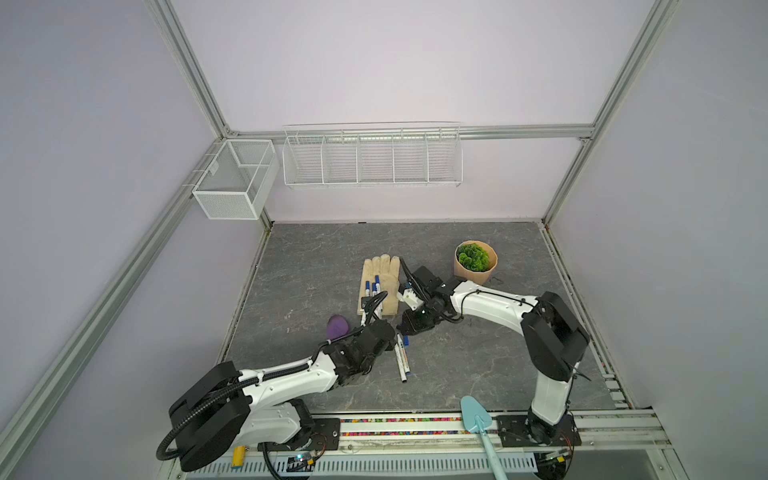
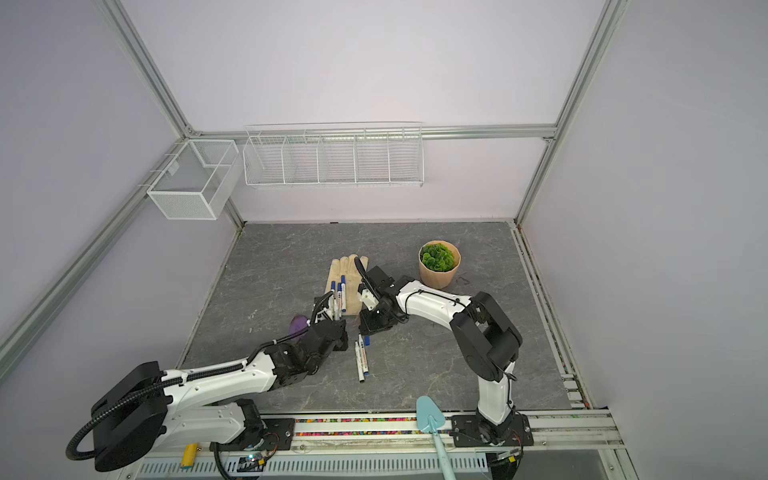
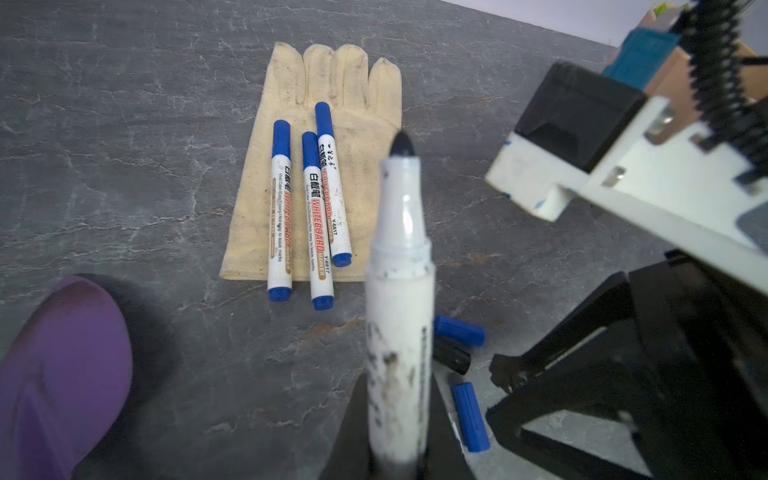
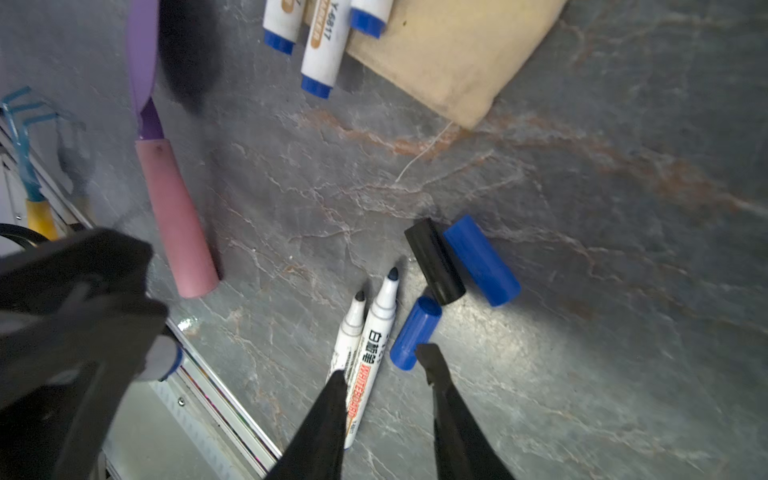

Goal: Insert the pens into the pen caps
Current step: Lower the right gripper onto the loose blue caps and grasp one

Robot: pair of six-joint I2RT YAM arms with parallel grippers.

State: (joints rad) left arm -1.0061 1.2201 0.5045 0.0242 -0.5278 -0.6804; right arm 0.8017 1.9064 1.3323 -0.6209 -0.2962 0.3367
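Centrally, a glove (image 3: 374, 116) lies flat on the tabletop (image 1: 311, 249) and carries three capped pens (image 3: 318, 224), all blue-capped; two overhang its cuff edge. Between the glove and the near edge lie two uncapped pens (image 4: 376, 332), side by side and touching. Just beyond their tips are three loose caps: a black cap (image 4: 434, 262) lying against one blue cap (image 4: 482, 259), and a second blue cap (image 4: 415, 332) at its end.

The left gripper (image 3: 397, 415) is clamped on the barrel of the held pen (image 3: 399, 291), whose bare black tip points toward the glove. The right gripper (image 4: 384, 368) hangs over the caps and lying pens, jaws moderately apart and gripping nothing. One fingertip (image 4: 426, 357) is just beside the second blue cap; contact cannot be judged.

Totals: six pens, three caps.

A trowel (image 4: 174, 216) lies left of centre, and a pot (image 1: 476, 259) stands toward the far right corner, apart from both edges. A scoop (image 1: 476, 415) crosses the near rail. Bare tabletop runs from the glove to the far edge and along the left edge. The two grippers are close together mid-table.
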